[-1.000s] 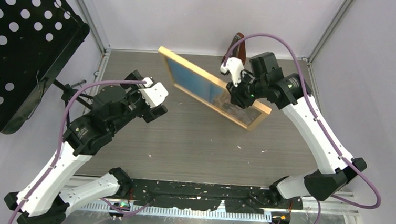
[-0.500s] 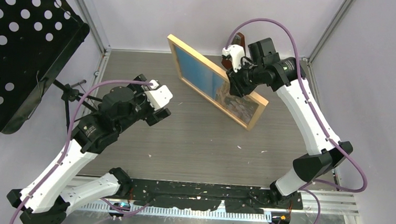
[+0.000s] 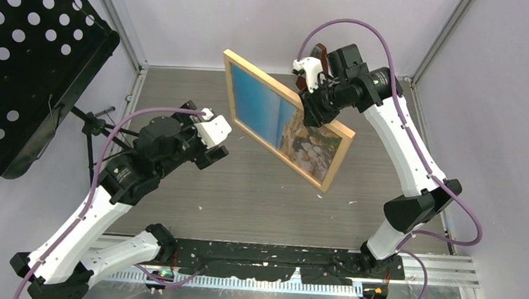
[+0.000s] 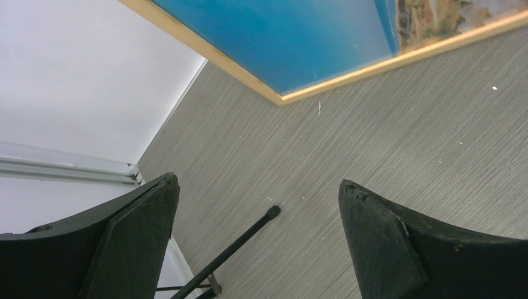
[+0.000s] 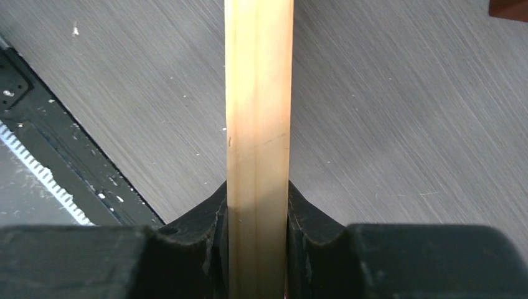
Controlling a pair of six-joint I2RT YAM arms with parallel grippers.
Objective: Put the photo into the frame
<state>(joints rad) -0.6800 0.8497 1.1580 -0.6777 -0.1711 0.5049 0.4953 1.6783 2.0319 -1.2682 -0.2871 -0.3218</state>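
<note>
The light wood frame (image 3: 293, 104) hangs tilted in the air over the back of the table, with the photo (image 3: 278, 121) of blue sky, sea and rocks showing inside it, facing the left arm. My right gripper (image 3: 315, 102) is shut on the frame's upper long edge; in the right wrist view the wooden edge (image 5: 258, 124) runs straight up between the pads (image 5: 215, 212). My left gripper (image 3: 213, 140) is open and empty, left of the frame and apart from it. In the left wrist view the frame's lower corner (image 4: 281, 98) and the blue print (image 4: 280, 37) show above the open fingers (image 4: 380, 243).
A black perforated music stand (image 3: 22, 55) stands at the left, its thin leg (image 4: 240, 240) lying on the grey table. A dark brown object (image 3: 320, 60) shows behind the right gripper at the back wall. A black strip (image 3: 268, 259) runs along the near edge.
The right arm has turned the frame in the air, so the picture face now shows more fully. The left gripper has shifted slightly down.
</note>
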